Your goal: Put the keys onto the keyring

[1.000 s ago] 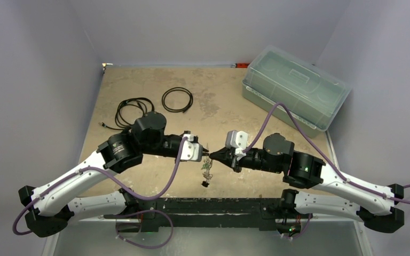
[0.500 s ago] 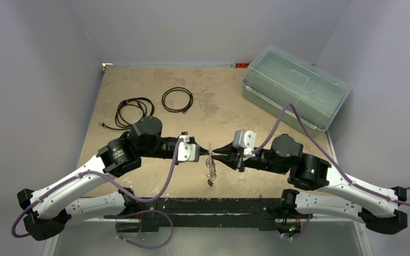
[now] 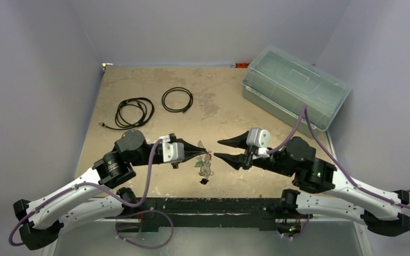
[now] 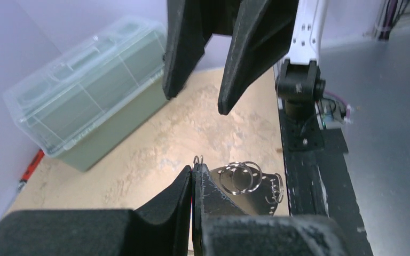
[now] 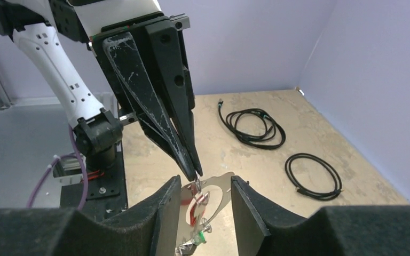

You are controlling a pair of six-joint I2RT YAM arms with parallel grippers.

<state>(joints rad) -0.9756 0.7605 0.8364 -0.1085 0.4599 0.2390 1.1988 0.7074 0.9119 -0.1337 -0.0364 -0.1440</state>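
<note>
My left gripper (image 3: 201, 152) is shut on a small wire ring at the top of the keyring (image 3: 206, 163) and holds the bunch in the air above the table. In the right wrist view the keyring (image 5: 221, 181) is a pale silver oval loop. A red key (image 5: 195, 214) and a green key (image 5: 199, 237) hang on it. A dark piece (image 3: 203, 182) dangles lowest. My right gripper (image 3: 218, 149) is open, just right of the bunch. In its own view (image 5: 205, 201) its fingers stand either side of the loop without touching. The left wrist view shows the left gripper (image 4: 192, 169) pinched shut, with rings (image 4: 240, 177) beside it.
A clear lidded bin (image 3: 293, 92) stands at the back right. Two black cable coils (image 3: 177, 100) (image 3: 134, 112) lie at the back left. The black base rail (image 3: 213, 205) runs along the table's near edge below the bunch.
My right gripper has opened, let go of the bunch and drawn back to the right. My left gripper has turned slightly in place, still holding the keyring.
</note>
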